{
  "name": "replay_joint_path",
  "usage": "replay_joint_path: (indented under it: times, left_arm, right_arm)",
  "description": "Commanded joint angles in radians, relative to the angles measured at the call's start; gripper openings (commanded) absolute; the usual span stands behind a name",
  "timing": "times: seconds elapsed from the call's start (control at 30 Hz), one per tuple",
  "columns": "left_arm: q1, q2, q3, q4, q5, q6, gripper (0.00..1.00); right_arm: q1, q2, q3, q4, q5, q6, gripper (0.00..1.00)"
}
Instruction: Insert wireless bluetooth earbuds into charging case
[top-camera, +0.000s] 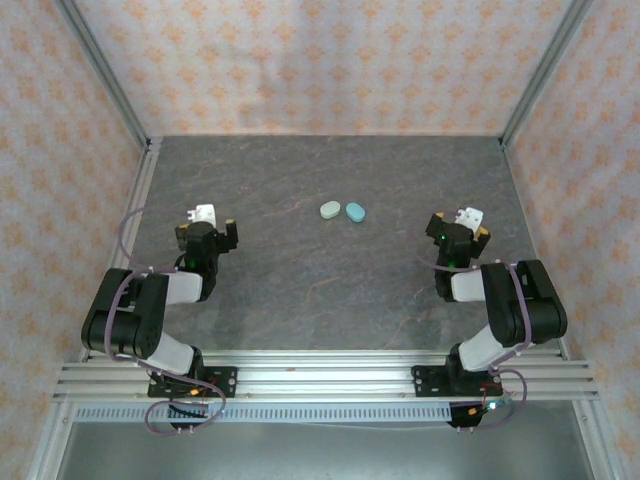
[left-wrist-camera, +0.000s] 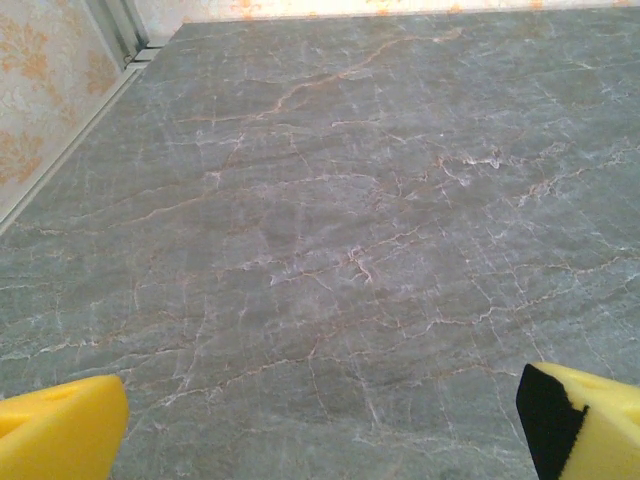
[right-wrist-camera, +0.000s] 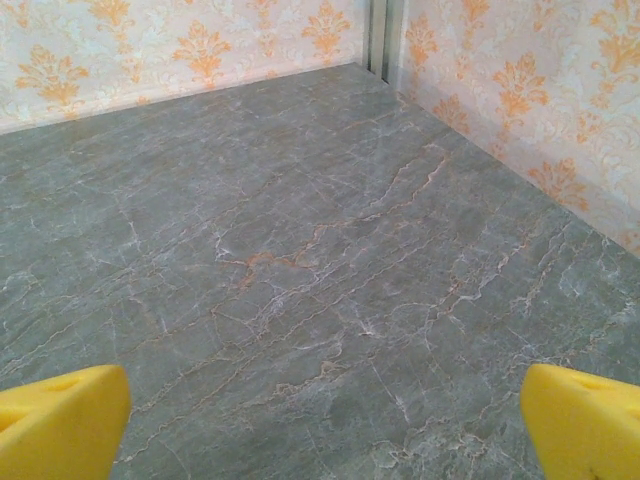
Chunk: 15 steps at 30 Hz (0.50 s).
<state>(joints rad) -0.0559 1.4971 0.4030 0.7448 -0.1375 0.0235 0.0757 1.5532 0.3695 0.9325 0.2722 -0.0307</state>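
Observation:
Two small oval charging cases lie side by side at the middle of the grey marble table, both closed: a mint-green case (top-camera: 330, 210) on the left and a blue case (top-camera: 355, 211) just apart from it on the right. The earbuds are out of view. My left gripper (top-camera: 208, 228) hovers over the table's left side, well away from the cases, and is open. In the left wrist view the left gripper (left-wrist-camera: 325, 440) has its yellow fingertips (left-wrist-camera: 60, 435) spread wide over bare stone. My right gripper (top-camera: 458, 228) stands to the right of the cases, also open. The right gripper (right-wrist-camera: 325, 430) holds nothing.
Patterned wallpaper walls (top-camera: 300, 60) enclose the table on three sides, with metal corner posts (top-camera: 105, 75) at the back left and right. An aluminium rail (top-camera: 320, 375) carrying both arm bases runs along the near edge.

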Motion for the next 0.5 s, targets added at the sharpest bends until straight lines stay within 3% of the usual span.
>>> replay_joint_path:
  times: [0.0,0.47]
  left_arm:
    - [0.004,0.001,0.022,0.003,0.024,-0.01,1.0]
    - [0.004,0.0,0.024,-0.001,0.023,-0.011,1.0]
  right_arm:
    - [-0.001,0.0,0.003,-0.004,-0.01,0.002,0.99]
    - [-0.001,0.0,0.004,-0.008,-0.014,0.002,0.99]
